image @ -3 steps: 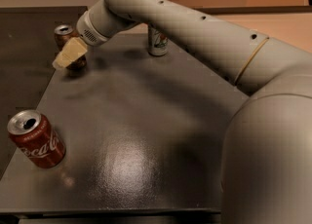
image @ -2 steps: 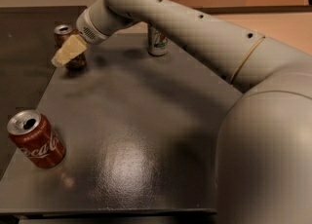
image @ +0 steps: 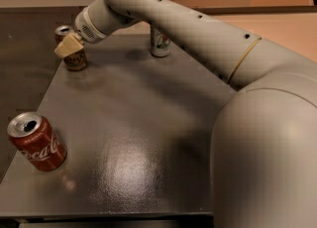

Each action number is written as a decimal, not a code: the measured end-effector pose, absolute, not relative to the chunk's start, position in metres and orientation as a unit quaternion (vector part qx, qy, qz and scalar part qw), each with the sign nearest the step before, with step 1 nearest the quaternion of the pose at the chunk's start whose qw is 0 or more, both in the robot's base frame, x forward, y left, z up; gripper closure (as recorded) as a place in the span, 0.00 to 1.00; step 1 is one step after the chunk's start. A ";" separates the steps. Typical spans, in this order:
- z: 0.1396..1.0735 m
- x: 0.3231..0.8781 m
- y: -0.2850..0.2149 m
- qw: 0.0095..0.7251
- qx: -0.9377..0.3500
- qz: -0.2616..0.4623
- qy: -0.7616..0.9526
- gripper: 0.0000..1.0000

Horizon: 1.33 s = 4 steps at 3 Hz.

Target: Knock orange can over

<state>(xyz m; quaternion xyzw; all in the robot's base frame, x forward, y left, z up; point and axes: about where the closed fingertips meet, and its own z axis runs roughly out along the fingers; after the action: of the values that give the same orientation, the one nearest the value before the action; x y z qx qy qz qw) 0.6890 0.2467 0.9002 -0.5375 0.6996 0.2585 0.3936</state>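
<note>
One pincer (image: 69,46) across the front of the standing orange can (image: 76,62)

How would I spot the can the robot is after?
Look to the far left corner of the dark table, where the end effector hangs. The can partly behind it is brownish-orange, unlike the red can in front and the white-and-green can farther right.

The gripper (image: 68,46) has crept a little to the left, first between the two earlier pictures and again since. It now sits across the upper part of the orange can (image: 76,61) at the table's far left corner, so more of the can's lower body shows beneath it. The arm (image: 173,19) behind it has swung slightly left too.
</note>
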 end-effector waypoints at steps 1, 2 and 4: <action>0.902 0.685 0.249 0.395 -0.537 0.272 0.693 0.63; 0.907 0.667 0.245 0.395 -0.555 0.283 0.675 0.86; 0.936 0.635 0.202 0.359 -0.626 0.245 0.647 1.00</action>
<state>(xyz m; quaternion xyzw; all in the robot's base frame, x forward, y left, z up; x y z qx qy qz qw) 0.6346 0.2018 0.9356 -0.6260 0.6473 0.2455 0.3591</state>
